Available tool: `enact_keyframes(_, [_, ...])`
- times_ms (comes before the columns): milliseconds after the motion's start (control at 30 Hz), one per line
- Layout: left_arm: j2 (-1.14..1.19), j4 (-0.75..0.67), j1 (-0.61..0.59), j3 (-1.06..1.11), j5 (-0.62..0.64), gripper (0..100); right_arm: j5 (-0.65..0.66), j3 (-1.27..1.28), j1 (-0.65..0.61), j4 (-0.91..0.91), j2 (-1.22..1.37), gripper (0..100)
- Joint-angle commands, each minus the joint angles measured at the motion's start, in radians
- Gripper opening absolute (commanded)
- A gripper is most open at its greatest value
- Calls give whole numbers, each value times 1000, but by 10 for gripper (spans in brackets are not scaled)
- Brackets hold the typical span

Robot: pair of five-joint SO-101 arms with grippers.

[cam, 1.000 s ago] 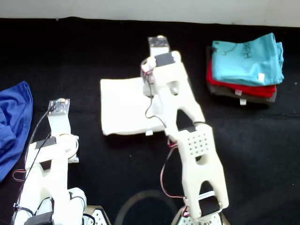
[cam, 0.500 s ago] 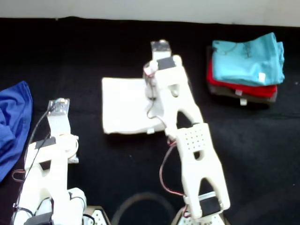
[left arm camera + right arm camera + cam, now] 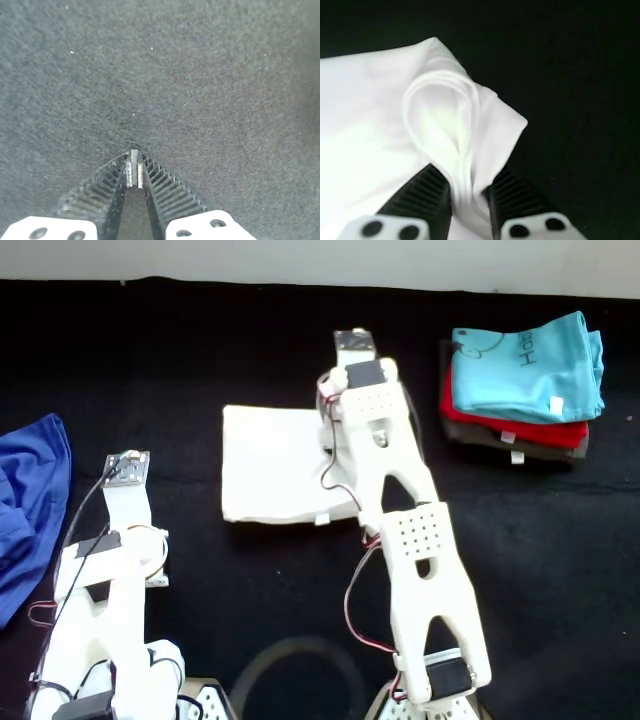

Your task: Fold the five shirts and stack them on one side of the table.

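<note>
The high camera is sitting off the arms and looking steeply down over the table (image 3: 200, 350), taking in the whole working area from well off. The left wrist camera is pointing along the left gripper (image 3: 133, 170), very close to the table surface. The right wrist camera is pointing along the right gripper (image 3: 467, 195), close on the white shirt (image 3: 380, 115), which the high view is also showing.

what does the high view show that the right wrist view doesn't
The high view adds the stack of folded shirts at far right and the blue shirt at the left edge. The right wrist view adds the right gripper, its fingers shut on a bunched fold. Both share the white shirt and the black table.
</note>
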Motion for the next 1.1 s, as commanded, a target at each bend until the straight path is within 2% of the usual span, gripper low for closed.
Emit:
enact_keyframes(0, [-15,-15,-10,2,-3,9,0,-156,77,82,4,7])
enact_keyframes(133, [-15,-17,-10,2,-3,9,23,-325,182,85,2,7])
enact_keyframes(233, [-15,-17,-10,2,-3,9,163,-414,236,85,-16,7])
enact_keyframes(600, [-15,-17,-10,2,-3,9,448,-418,326,81,-314,7])
enact_keyframes(833, [-15,-17,-10,2,-3,9,522,-418,410,77,-395,7])
enact_keyframes(1067, [-15,-17,-8,2,-3,9,534,-387,510,-42,-452,7])
